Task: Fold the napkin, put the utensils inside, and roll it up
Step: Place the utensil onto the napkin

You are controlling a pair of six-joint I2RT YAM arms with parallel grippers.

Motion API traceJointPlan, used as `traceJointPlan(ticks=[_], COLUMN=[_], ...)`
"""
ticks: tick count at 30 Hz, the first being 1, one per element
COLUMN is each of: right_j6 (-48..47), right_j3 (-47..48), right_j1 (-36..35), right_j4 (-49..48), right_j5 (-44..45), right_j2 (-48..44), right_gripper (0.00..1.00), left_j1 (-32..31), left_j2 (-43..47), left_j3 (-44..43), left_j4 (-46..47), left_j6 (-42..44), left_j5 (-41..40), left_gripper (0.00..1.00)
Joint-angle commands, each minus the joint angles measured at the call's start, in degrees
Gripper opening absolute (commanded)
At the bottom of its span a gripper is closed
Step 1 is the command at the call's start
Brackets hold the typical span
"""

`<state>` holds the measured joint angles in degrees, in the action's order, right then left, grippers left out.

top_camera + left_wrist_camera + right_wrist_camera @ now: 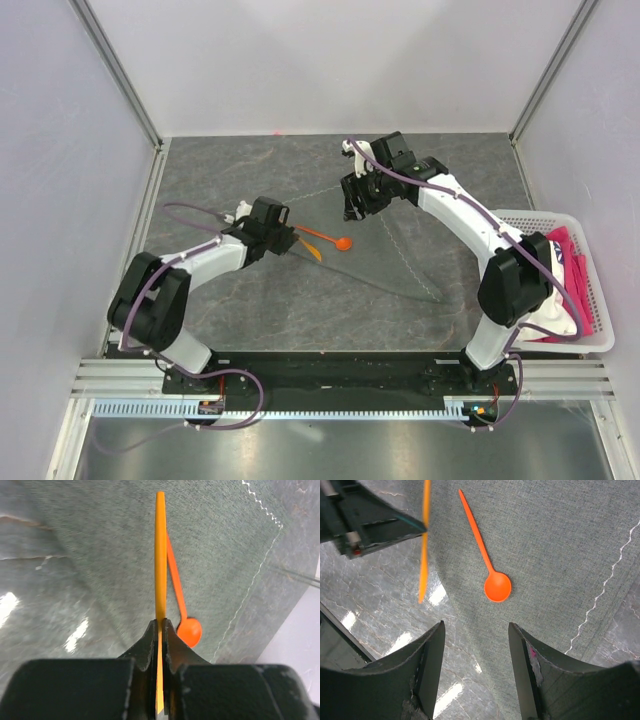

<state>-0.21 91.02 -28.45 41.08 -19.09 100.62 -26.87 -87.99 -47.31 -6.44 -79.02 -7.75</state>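
Observation:
The dark grey napkin lies flat on the table as a triangle, its pale hem visible in the right wrist view. An orange spoon lies on the napkin's left part; it also shows in the left wrist view and the right wrist view. My left gripper is shut on the second orange utensil, held edge-on above the napkin beside the spoon. My right gripper is open and empty, hovering above the napkin just behind the spoon, jaws wide.
A white basket with pink and white fabrics stands at the right edge of the table. White walls enclose the table on three sides. The two arms are close together over the middle.

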Motion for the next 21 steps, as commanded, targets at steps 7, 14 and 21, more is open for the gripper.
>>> traceJointPlan(ticks=[7, 14, 21], right_j6=[0.21, 0.21, 0.21], right_j3=[-0.94, -1.2, -1.64], right_j1=[0.06, -0.03, 0.06], right_j4=[-0.91, -1.0, -1.0], right_j5=[0.2, -0.24, -1.82], right_j2=[-3.5, -3.67, -4.2], right_gripper=[0.62, 0.62, 0.62], left_j1=[-4.06, -6.17, -8.02], left_j2=[-7.72, -10.53, -12.82], left_j3=[-7.53, -9.99, -12.28], left_j4=[-0.76, -5.16, -8.85], left_j6=[-6.75, -9.83, -13.61], left_j5=[-8.77, -13.08, -16.07], left_gripper=[0.02, 0.02, 0.02])
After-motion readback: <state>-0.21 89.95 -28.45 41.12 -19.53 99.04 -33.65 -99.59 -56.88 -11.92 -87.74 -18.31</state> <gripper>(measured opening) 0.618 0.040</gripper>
